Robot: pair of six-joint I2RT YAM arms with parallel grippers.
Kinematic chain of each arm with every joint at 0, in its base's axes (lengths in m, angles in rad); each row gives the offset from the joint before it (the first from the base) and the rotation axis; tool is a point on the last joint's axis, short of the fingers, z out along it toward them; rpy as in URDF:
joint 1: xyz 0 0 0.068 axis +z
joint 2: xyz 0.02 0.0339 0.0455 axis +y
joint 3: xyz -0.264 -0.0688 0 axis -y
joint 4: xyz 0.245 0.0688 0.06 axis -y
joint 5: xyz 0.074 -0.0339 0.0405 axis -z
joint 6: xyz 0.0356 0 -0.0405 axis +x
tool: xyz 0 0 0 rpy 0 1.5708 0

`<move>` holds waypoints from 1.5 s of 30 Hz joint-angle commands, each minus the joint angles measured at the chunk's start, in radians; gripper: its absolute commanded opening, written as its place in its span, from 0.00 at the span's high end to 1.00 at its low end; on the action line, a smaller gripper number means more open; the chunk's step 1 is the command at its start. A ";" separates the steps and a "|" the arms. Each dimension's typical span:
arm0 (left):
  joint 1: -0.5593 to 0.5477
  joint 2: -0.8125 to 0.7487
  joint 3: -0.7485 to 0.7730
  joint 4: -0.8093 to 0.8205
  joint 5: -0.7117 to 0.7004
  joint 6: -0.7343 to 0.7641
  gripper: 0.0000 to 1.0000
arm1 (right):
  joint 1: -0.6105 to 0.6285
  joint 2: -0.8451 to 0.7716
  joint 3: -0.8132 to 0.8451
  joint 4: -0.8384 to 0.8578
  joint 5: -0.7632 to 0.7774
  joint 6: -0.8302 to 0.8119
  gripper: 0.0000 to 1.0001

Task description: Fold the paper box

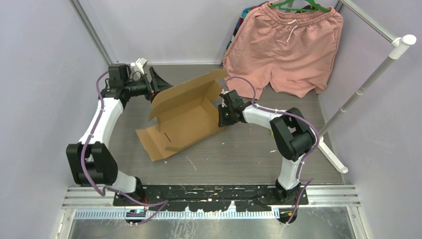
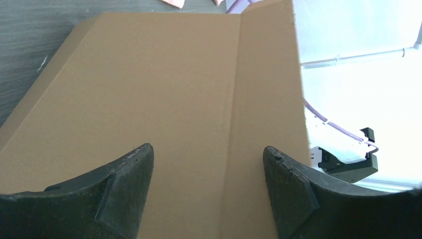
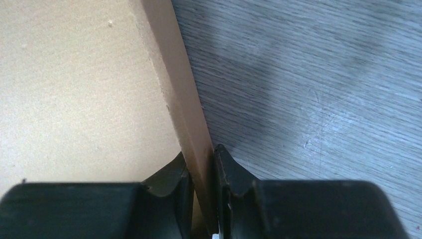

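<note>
The paper box [image 1: 186,117] is plain brown cardboard, half formed in the middle of the table. Its lid panel stands raised at the back and a front flap [image 1: 154,142] lies flat. My left gripper [image 1: 157,82] is behind the raised lid. In the left wrist view the left gripper [image 2: 209,154] is open, both fingers spread wide against the lid panel [image 2: 164,84]. My right gripper [image 1: 220,113] is at the box's right side. In the right wrist view the right gripper [image 3: 200,152] is shut on the thin edge of the side wall [image 3: 186,107].
Pink shorts [image 1: 286,45] hang on a green hanger at the back right. A white rack pole [image 1: 363,84] slants down to a foot [image 1: 333,157] on the right of the grey wood table [image 1: 239,154]. Pale walls close in the left and back.
</note>
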 commanded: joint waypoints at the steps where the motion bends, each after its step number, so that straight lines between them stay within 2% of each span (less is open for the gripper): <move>1: -0.004 -0.096 0.051 -0.060 -0.022 0.046 0.20 | -0.004 -0.037 0.008 -0.037 0.023 -0.021 0.83; 8: -0.091 -0.235 0.095 -0.161 -0.130 0.092 0.20 | -0.004 -0.066 -0.006 -0.082 0.045 -0.028 0.82; 12: -0.154 -0.299 0.205 -0.345 -0.322 0.207 0.20 | -0.004 -0.066 -0.009 -0.093 0.045 -0.028 0.82; 16: -0.208 -0.340 0.225 -0.343 -0.336 0.203 0.20 | -0.004 -0.065 -0.003 -0.097 0.044 -0.025 0.82; 22: -0.373 -0.345 0.192 -0.384 -0.444 0.239 0.25 | -0.004 -0.063 0.004 -0.111 0.048 -0.031 0.82; 27: -0.505 -0.303 0.119 -0.371 -0.572 0.253 0.27 | -0.004 -0.066 -0.005 -0.111 0.053 -0.036 0.81; 30: -0.544 -0.261 0.095 -0.333 -0.627 0.256 0.27 | -0.004 -0.069 -0.009 -0.113 0.059 -0.040 0.81; 38: -0.544 -0.072 0.169 -0.263 -0.861 0.315 0.27 | -0.002 -0.071 -0.026 -0.113 0.074 -0.053 0.81; 45: -0.512 0.051 0.234 -0.201 -1.000 0.301 0.27 | -0.002 -0.079 -0.040 -0.119 0.089 -0.066 0.81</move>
